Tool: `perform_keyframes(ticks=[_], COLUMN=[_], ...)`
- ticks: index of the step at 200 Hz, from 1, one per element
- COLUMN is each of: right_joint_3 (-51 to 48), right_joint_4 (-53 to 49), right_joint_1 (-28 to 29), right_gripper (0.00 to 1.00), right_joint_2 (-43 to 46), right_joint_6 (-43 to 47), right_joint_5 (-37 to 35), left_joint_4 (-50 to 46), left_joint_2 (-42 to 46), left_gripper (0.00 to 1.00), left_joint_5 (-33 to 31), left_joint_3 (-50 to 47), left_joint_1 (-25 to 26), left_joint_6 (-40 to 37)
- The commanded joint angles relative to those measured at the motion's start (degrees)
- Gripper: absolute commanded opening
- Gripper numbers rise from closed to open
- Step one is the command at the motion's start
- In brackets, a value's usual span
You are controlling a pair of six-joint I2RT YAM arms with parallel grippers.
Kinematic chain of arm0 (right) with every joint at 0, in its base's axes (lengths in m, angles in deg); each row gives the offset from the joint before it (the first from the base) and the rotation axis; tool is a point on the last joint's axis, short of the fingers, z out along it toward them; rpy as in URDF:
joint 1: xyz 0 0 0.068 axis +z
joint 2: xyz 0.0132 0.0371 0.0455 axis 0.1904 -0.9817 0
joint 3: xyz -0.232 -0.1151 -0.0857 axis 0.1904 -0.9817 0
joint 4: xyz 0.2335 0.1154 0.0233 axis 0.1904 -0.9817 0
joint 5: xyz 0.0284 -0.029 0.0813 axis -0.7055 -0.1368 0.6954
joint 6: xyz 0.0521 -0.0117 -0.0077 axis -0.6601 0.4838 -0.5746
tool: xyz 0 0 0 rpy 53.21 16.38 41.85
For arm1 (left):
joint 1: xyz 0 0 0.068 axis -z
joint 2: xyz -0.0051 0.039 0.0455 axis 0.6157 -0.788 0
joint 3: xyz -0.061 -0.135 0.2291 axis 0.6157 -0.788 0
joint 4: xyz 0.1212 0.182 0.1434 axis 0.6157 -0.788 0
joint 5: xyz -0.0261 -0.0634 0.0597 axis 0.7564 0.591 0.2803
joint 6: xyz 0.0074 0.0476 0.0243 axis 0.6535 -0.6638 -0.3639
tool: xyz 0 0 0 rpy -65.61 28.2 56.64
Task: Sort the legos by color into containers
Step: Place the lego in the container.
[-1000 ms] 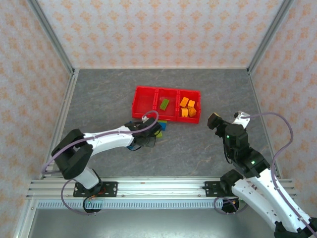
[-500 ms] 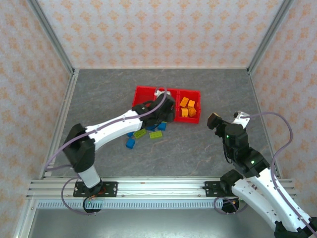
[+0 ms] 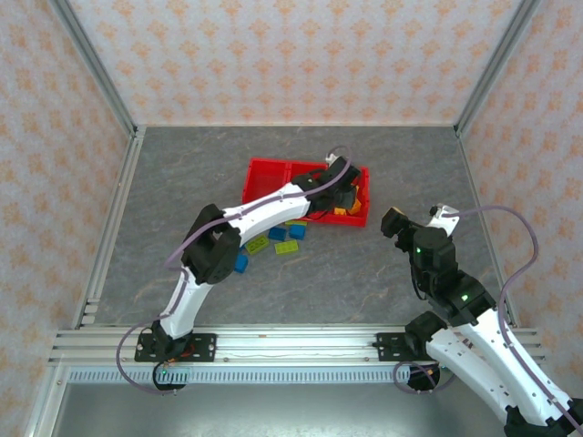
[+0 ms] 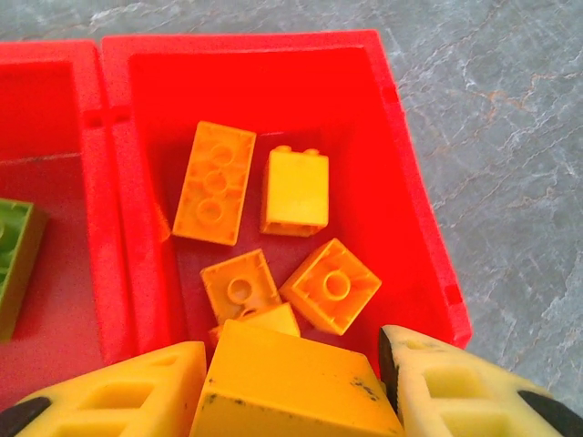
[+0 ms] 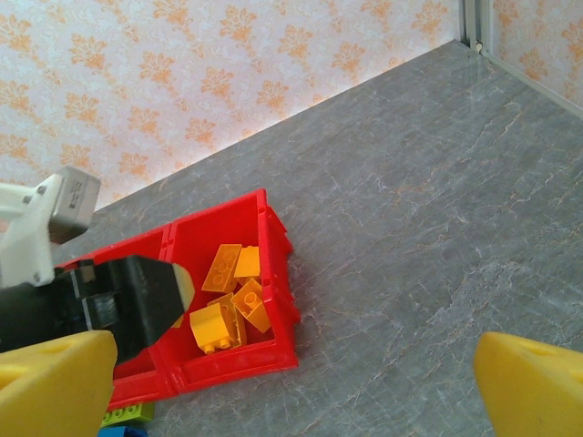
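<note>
My left gripper (image 3: 342,195) hangs over the right compartment of the red tray (image 3: 264,178), shut on an orange-yellow brick (image 4: 291,382) that fills the gap between its fingers. Below it, several orange-yellow bricks (image 4: 215,184) lie in that compartment (image 4: 401,182). A lime green brick (image 4: 13,257) lies in the middle compartment. The right wrist view shows the same tray (image 5: 239,368), its orange-yellow bricks (image 5: 233,266) and the held brick (image 5: 210,328). My right gripper (image 5: 291,369) is open, empty, and well off to the tray's right (image 3: 393,221).
Loose bricks lie on the grey table in front of the tray: blue ones (image 3: 240,263) (image 3: 298,231) and lime green ones (image 3: 257,244) (image 3: 286,247). Patterned walls and metal rails enclose the table.
My left arm swung from the loose bricks in front of the tray up and to the right, ending over the right compartment with the brick. The right arm stayed still.
</note>
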Motion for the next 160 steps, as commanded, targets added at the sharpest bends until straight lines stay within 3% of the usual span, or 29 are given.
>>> perform_keyframes(ticks=[1,23,65,113,135,160], right_joint_3=[-0.5,-0.6,-0.6,-0.5,-0.5,-0.5], right_joint_4=[0.6,0.6,0.8,0.7,0.8,0.8], right_joint_1=[0.3,0.4,0.3,0.3,0.3,0.3], right_gripper=[1.00,1.00,1.00,1.00,1.00,1.00], right_joint_2=[0.0,-0.1,-0.5,-1.3,-1.4,-1.6], right_joint_6=[0.5,0.5,0.7,0.7,0.8,0.8], right_joint_5=[-1.0,-1.0,-0.9,-1.0,-1.0,-1.1], left_joint_4=[-0.3,0.7,-0.1,1.0,1.4,2.4], left_joint_2=[-1.9,-4.6,-9.8,-11.2,-10.7,-9.1], left_gripper=[0.33,0.39,0.42,0.52,0.64,0.85], left_joint_5=[-0.6,-0.6,1.8,2.9,2.6,2.2], left_joint_3=[4.9,8.0,14.3,14.9,14.9,14.7], left_joint_1=[-0.1,-0.6,-2.2,-3.3,-3.5,-3.5], left_joint_6=[-2.8,-3.1,-2.9,-2.8,-3.6,-4.6])
